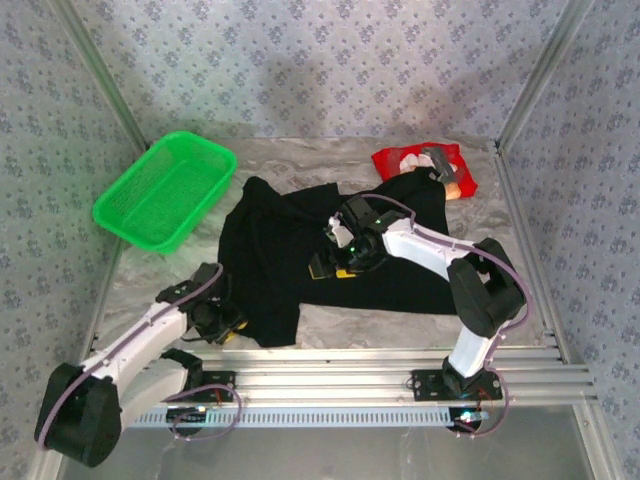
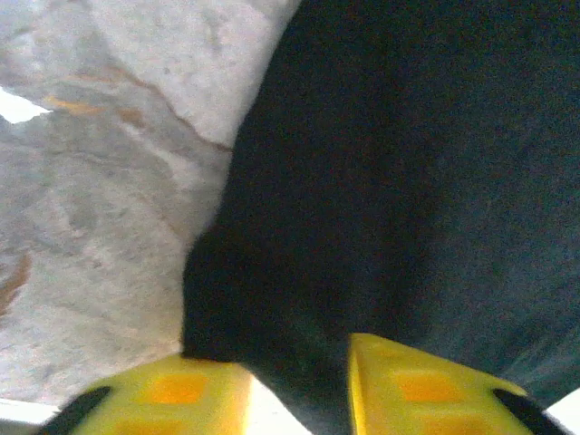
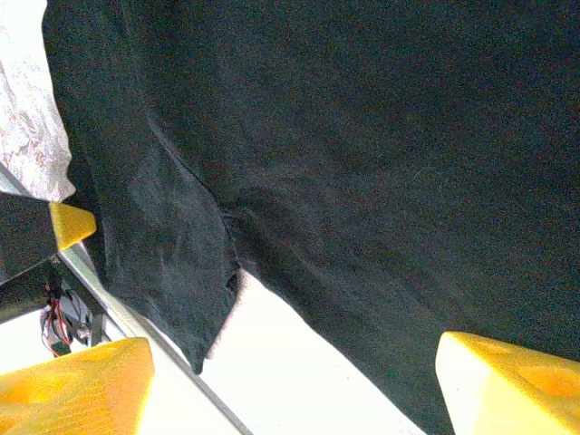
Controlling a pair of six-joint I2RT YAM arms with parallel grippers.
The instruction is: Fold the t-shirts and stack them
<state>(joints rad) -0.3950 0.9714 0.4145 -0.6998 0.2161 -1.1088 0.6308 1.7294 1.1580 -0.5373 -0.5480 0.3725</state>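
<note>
A large black t-shirt (image 1: 300, 250) lies spread and rumpled across the middle of the table. My left gripper (image 1: 222, 322) is at its near-left corner. In the left wrist view the yellow fingers (image 2: 195, 390) stand close together with a bunched edge of the black t-shirt (image 2: 399, 181) running down between them. My right gripper (image 1: 335, 255) hovers over the shirt's middle, open. Its fingers (image 3: 86, 381) stand far apart, and between them there are the black cloth's edge and bare pale table further off. A red t-shirt (image 1: 420, 165) with a pale print lies folded small at the back right.
A green mesh basket (image 1: 165, 190) sits tilted at the back left, next to the shirt's left sleeve. Aluminium rails (image 1: 400, 365) run along the near edge by the arm bases. Patterned walls and metal posts close in the table (image 1: 150, 270) on three sides.
</note>
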